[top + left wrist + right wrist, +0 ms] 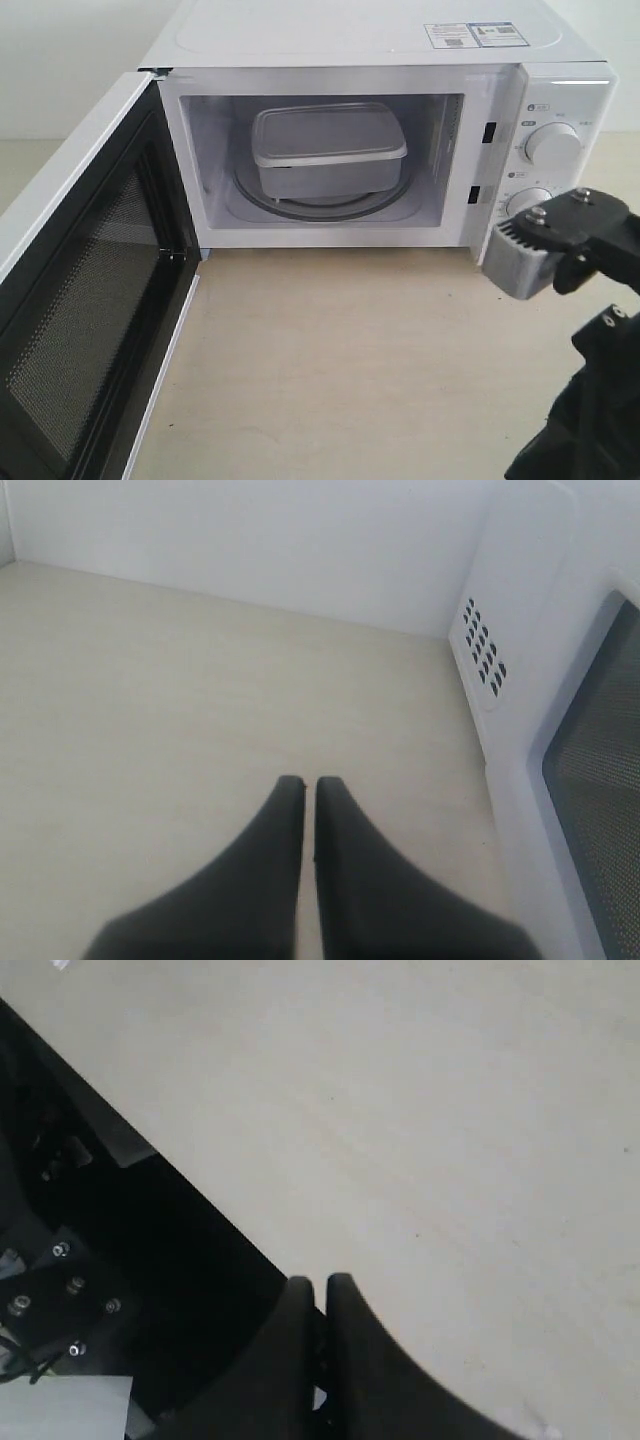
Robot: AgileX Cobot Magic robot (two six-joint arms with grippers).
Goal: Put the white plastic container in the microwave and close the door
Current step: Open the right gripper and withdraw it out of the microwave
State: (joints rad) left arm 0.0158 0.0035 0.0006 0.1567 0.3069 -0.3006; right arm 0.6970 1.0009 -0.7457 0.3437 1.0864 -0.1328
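Sitting upright on the turntable (300, 208) inside the microwave (380, 40): container (328, 150), lid on, wholly within the cavity, well apart from both grippers and beyond the right arm (575, 235), toward its left.

Swung wide open at the cavity's left edge: door (80, 300), black inner frame and mesh window (70, 320) turned toward the camera; no gripper on it.

Clenched and empty: left gripper (309, 782), fingers all but meeting with a hairline gap between them, over bare bench (150, 700). Ahead of its tips and off to one side is the microwave's white flank with a patch of vent holes (483, 652); nearer along that side is the door's outer face with its dark window. Gripper and door are apart.

Clenched and empty: right gripper (320, 1282), fingers pressed close, bench under and ahead of its tips; dark hardware (60, 1290) with screws behind it.

Fronting the control panel in the exterior view: right arm, overlapping the lower dial (528, 203), with the upper dial (553, 145) above it.

Stuck on the microwave's top, far from either gripper: stickers (475, 35).
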